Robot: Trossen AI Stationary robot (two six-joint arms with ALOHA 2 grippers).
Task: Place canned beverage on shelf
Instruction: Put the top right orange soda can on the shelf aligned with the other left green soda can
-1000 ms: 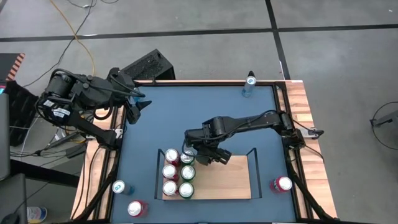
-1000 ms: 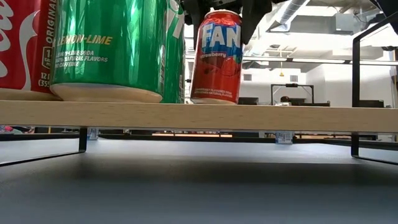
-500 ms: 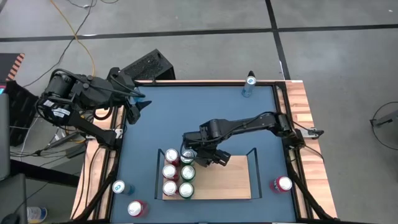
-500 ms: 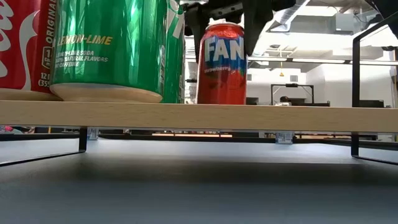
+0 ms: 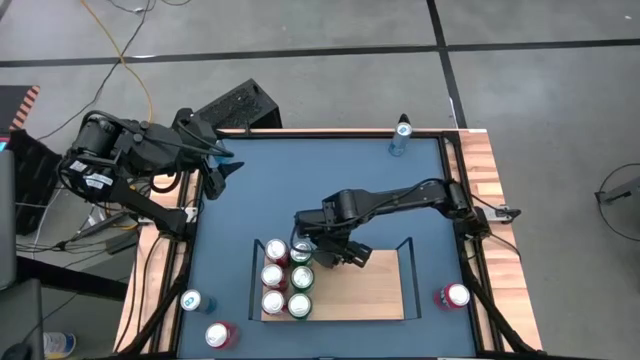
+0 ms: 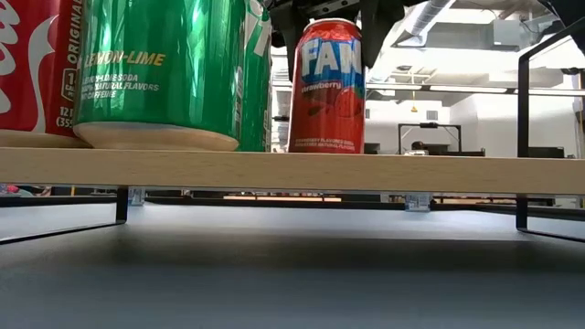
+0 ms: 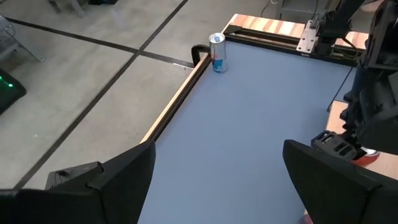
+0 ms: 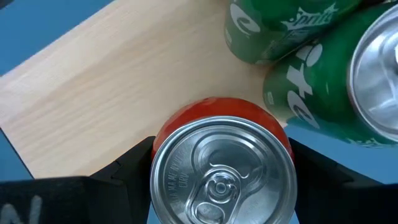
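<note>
A red strawberry soda can stands upright with its base on the light-wood shelf, just right of the green cans. My right gripper hangs over it, shut on its top. From above, the gripper hides most of the can. My left gripper waits open and holding nothing, raised over the table's far left corner; the left wrist view shows its fingers spread wide. My right gripper pinches the red can's upper side wall just below the rim, one finger on each side. The fingers come from above, pointing down. The can stands upright, its base on the shelf board.
Several cans in two rows fill the shelf's left end; its right part is bare wood between black end rails. Loose cans stand on the blue table: one at the far edge, two near left, one near right.
The red can was tilted with its base just off the board; it has swung upright and come down onto the shelf, in my right gripper's hold. The gripper has sunk a little and edged toward the green cans.
</note>
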